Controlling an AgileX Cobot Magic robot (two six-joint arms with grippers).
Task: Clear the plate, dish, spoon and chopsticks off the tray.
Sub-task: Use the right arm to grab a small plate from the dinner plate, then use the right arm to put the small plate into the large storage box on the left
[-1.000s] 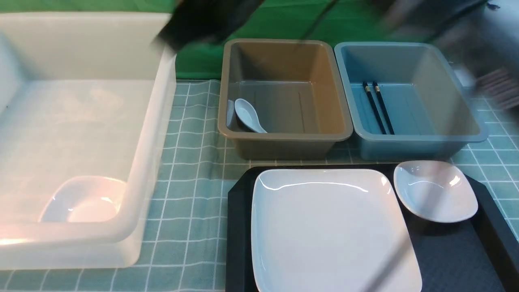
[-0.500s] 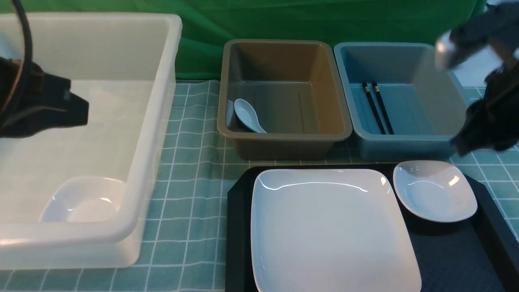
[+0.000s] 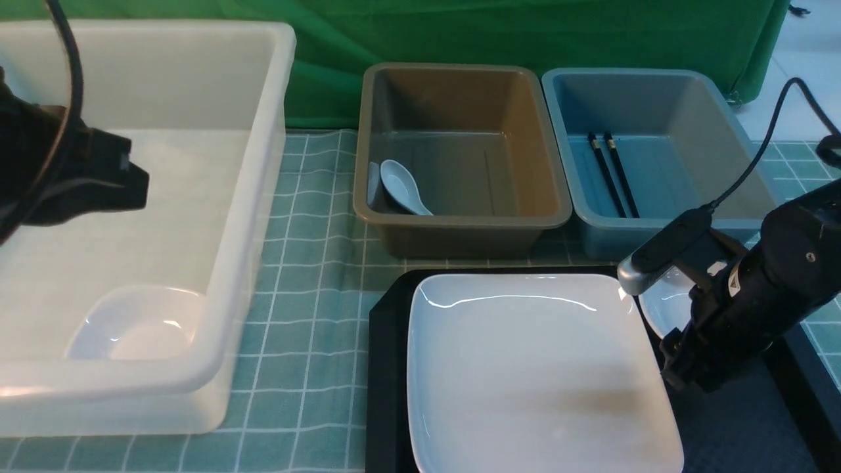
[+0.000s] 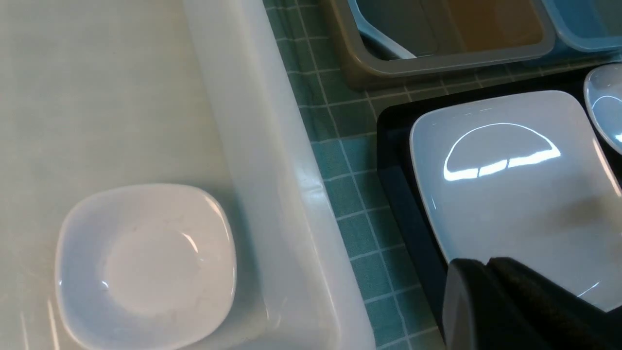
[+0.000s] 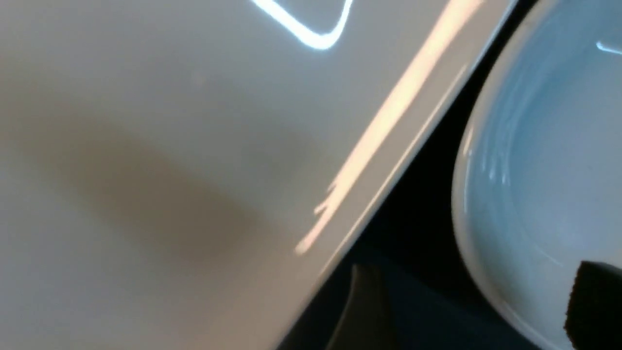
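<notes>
1. Right gripper (image 3: 683, 371): I held it low over the tray (image 3: 387, 368), at the gap between the plate (image 3: 532, 374) and the dish (image 5: 534, 170). Its jaws stood apart and carried nothing. In the right wrist view, 1 fingertip (image 5: 593, 306) showed over the dish rim.
2. Left gripper (image 4: 486, 272): I held it well to the left of the tray, above the white tub (image 3: 256, 197). Its jaws were closed together, with nothing between them.
3. Plate: it lay flat on the tray and filled the tray's left and middle area.
4. Dish: it sat at the tray's far right corner, just beside the plate. My right arm hid most of it in the front view.
5. Spoon (image 3: 402, 187): it was off the tray, in the near left corner of the brown tub (image 3: 525, 164), which stood just beyond the tray's far edge.
6. Chopsticks (image 3: 611, 174): both lay side by side off the tray, in the blue tub (image 3: 696, 131), also just beyond the tray's far edge.
7. A second small dish (image 3: 135, 325) rested inside the white tub.
</notes>
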